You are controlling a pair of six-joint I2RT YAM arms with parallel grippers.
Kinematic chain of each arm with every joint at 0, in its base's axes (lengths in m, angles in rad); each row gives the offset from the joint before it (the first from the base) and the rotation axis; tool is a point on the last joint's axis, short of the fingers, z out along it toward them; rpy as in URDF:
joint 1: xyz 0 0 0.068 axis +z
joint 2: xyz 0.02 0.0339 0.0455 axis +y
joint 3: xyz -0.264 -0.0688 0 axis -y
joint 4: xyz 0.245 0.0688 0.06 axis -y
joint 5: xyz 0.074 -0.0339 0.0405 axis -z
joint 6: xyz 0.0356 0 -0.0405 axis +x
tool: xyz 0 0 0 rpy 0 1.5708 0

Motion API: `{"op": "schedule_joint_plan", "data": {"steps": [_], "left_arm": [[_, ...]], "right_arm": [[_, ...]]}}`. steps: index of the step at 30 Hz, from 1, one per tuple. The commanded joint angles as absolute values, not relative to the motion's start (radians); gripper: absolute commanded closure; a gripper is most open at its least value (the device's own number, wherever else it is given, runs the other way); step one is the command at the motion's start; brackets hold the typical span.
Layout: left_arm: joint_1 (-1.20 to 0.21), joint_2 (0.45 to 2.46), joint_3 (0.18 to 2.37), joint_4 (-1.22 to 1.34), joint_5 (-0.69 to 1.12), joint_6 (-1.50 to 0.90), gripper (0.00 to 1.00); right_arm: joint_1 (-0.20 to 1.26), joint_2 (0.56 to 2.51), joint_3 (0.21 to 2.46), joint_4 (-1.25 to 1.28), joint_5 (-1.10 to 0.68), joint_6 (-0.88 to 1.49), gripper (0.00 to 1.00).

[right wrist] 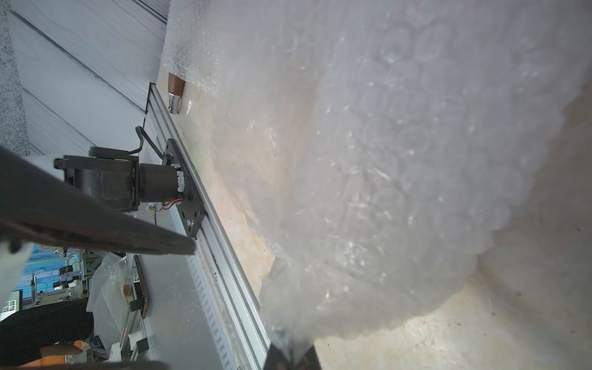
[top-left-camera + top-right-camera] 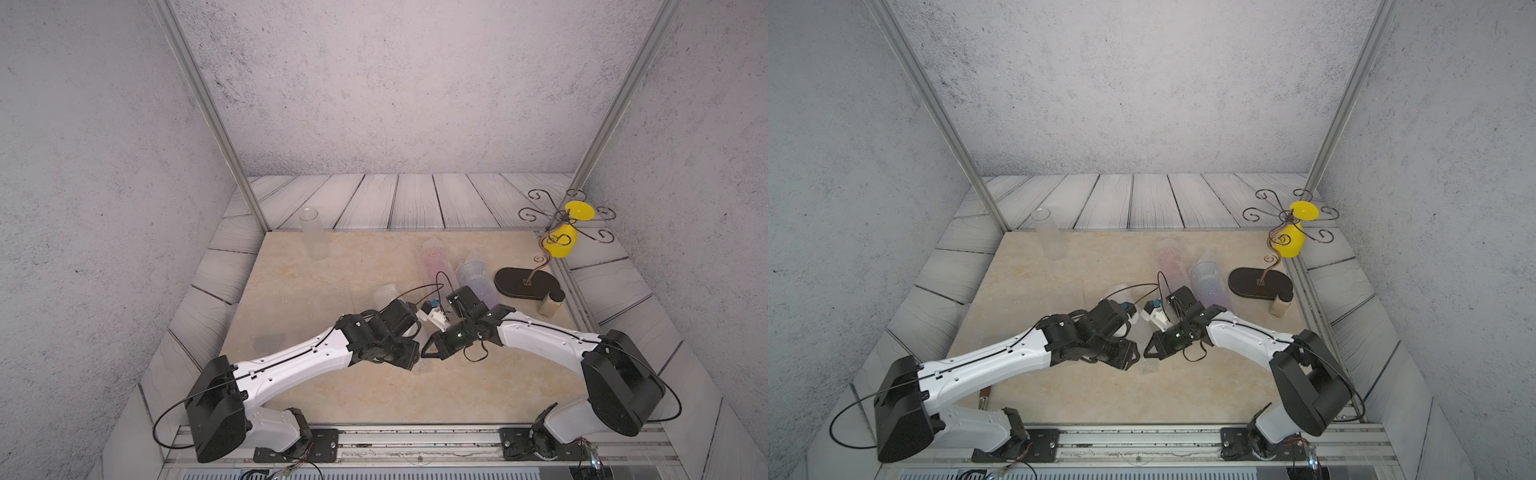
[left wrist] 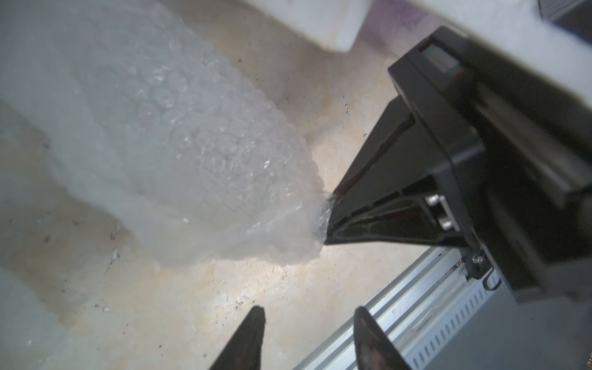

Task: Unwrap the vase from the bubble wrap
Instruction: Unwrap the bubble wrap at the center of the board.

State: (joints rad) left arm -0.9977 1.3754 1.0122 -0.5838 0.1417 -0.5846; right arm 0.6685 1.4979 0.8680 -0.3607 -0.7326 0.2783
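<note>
Bubble wrap [image 3: 192, 144], a clear roll, lies just toward six o'clock of the counter's [image 2: 374, 395] middle. At its nine o'clock my left pincer [image 3: 309, 317] stands apart, holding nothing, and at three o'clock my right pincer [image 3: 328, 221] is clamped on the roll's thin end. With that one pinch, a pull may tear the film, slip off, or drag the roll instead of unwinding it.

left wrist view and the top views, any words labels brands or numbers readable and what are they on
No text can be read in any view.
Small sticker on the right gripper body: blurred, unreadable.
The bubble wrap: no print visible.
</note>
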Motion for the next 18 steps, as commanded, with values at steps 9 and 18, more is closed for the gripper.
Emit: {"op": "schedule_joint_plan", "data": {"steps": [9, 18], "left_arm": [[-1.008, 1.463, 0.990, -0.448, 0.007, -0.585, 0.56], [-1.007, 1.500, 0.973, -0.394, 0.018, -0.529, 0.66]], "right_arm": [[0.669, 1.448, 0.853, -0.344, -0.765, 0.281, 1.00], [0.669, 1.453, 0.861, -0.348, -0.768, 0.287, 1.00]]}}
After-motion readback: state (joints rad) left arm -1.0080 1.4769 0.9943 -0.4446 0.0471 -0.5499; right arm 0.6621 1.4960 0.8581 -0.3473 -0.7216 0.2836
